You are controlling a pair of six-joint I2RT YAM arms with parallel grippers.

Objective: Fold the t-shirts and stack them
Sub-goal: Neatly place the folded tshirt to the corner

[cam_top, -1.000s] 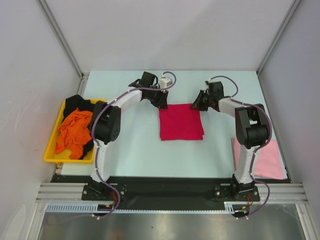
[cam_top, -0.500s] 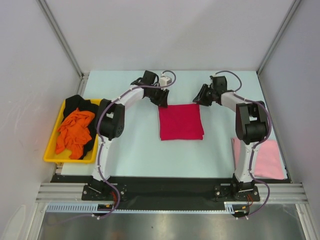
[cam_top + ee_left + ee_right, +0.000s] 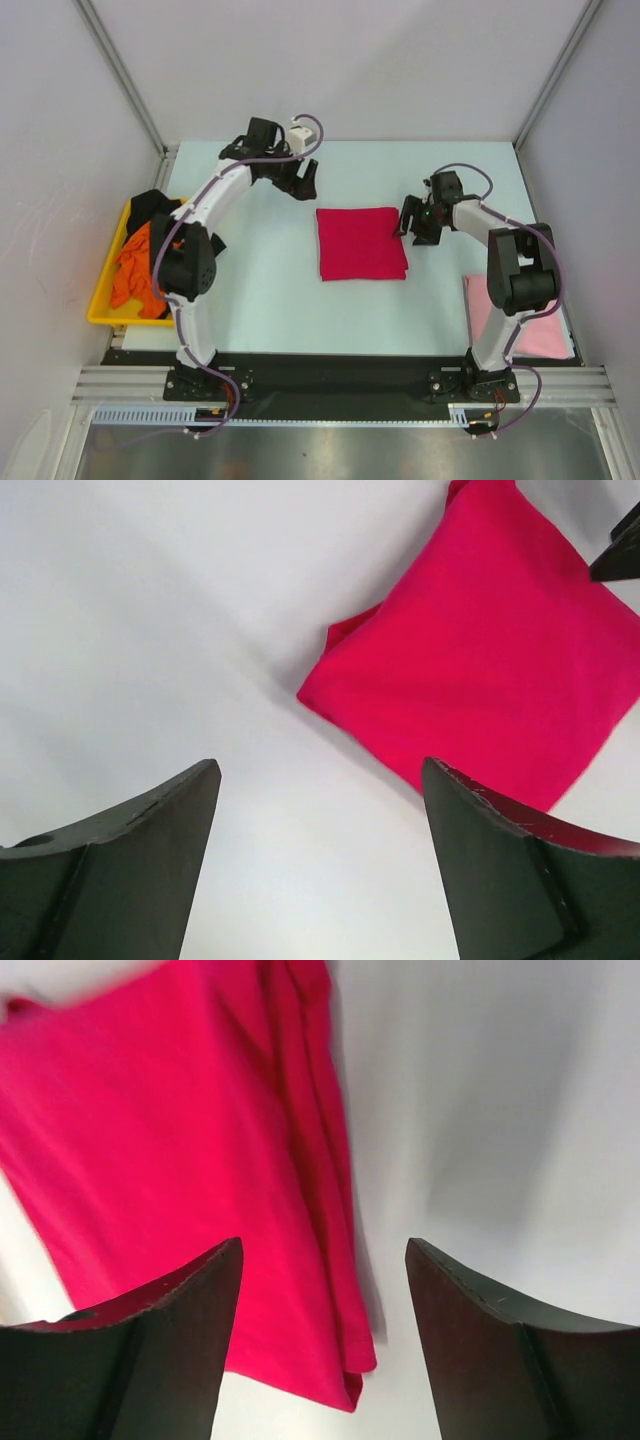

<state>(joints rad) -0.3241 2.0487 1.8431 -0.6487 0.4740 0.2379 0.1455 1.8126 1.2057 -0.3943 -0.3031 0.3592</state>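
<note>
Pale table (image 3: 260, 290) bears yellow tray (image 3: 101, 298) holding orange t-shirt (image 3: 135, 268) and black t-shirt (image 3: 150, 205); both arms' jaws stand apart.

Both arms extend forward; left gripper (image 3: 303, 183) and right gripper (image 3: 415, 228) have jaws parted.

We see white links and black joints on the left arm (image 3: 222, 190) and right arm (image 3: 478, 213), purple-grey cables (image 3: 468, 167) alongside, and dark wedge-shaped fingers (image 3: 130, 870) on the left hand (image 3: 300, 186) and right hand (image 3: 413, 228).
</note>
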